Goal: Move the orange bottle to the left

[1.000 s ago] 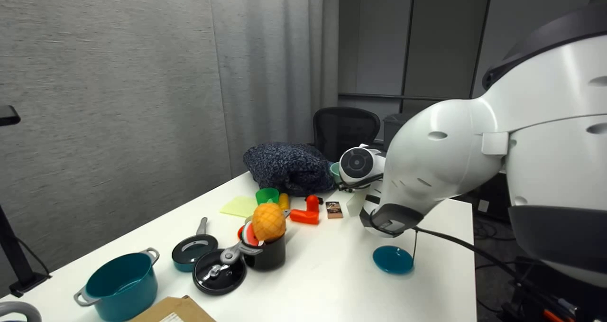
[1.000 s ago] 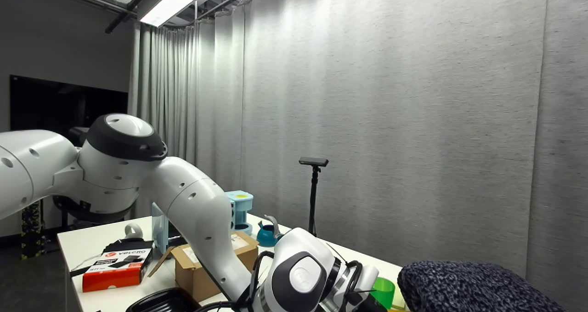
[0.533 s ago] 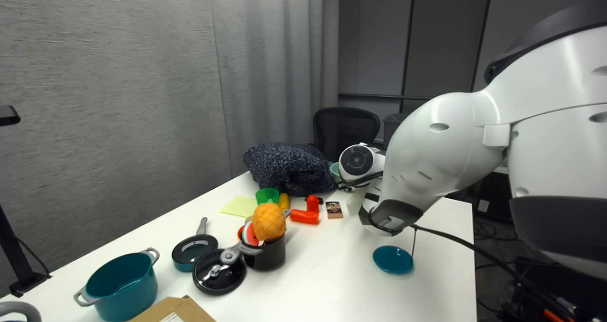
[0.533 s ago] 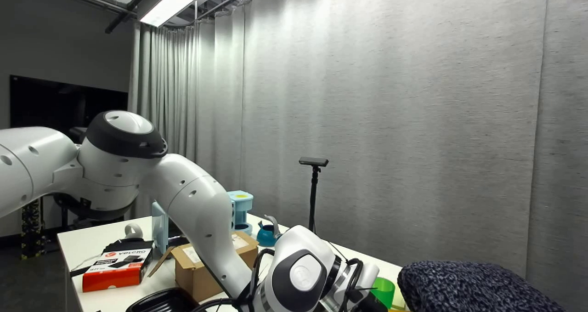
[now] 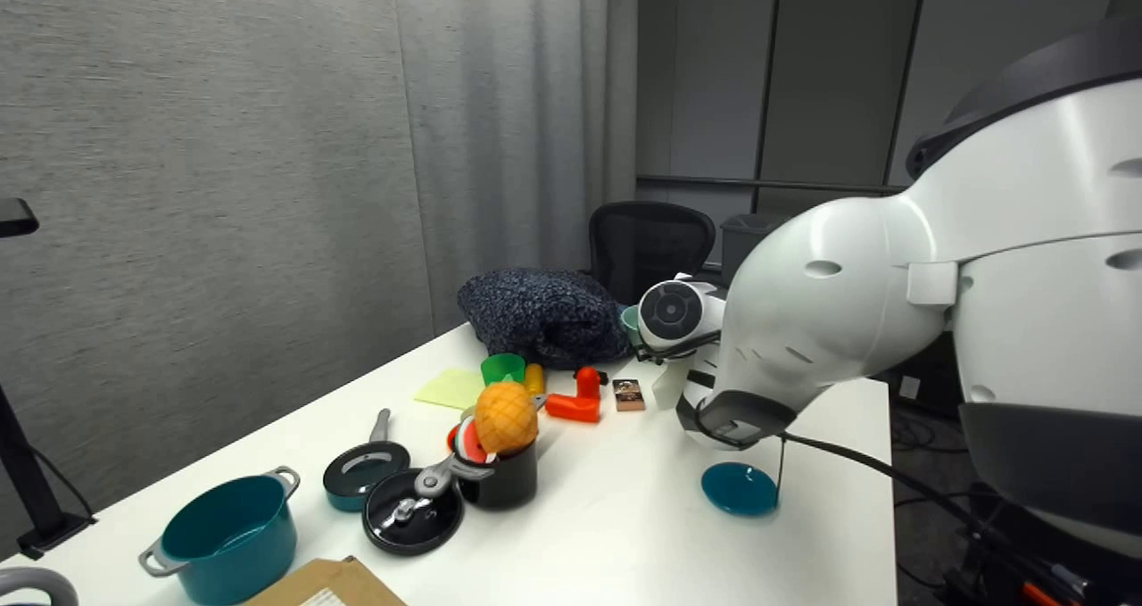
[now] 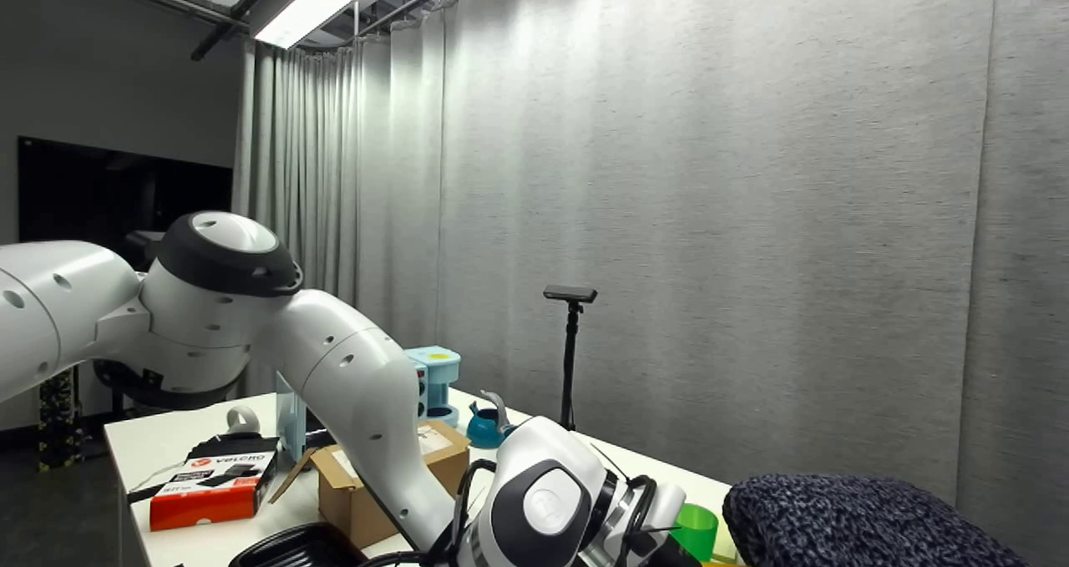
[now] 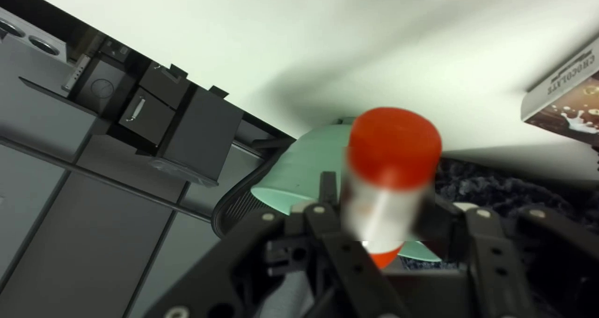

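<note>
The orange bottle (image 7: 395, 144), with red-orange ends and a blurred whitish middle, sits between the fingers of my gripper (image 7: 381, 201) in the wrist view, which stands upside down. The fingers are close on both its sides, and the gripper looks shut on it. The bottle is slightly tilted in the picture, its broad red end toward the white table (image 7: 262, 41). A shadow lies on the table apart from it; I cannot tell whether the bottle touches the table. In both exterior views the bottle is hidden and the fingers are hidden or barely visible.
A pale green bowl (image 7: 304, 163) is behind the bottle. A chocolate box (image 7: 568, 98) lies to one side, near a red-orange block (image 5: 575, 401). A dark cushion (image 5: 544, 316), a green cup (image 5: 502, 369), a black pot (image 5: 508, 481) and a teal plate (image 5: 740, 488) are around.
The arm rose slightly, then came down a little below where it was a second ago. The objects on the table have not moved.
</note>
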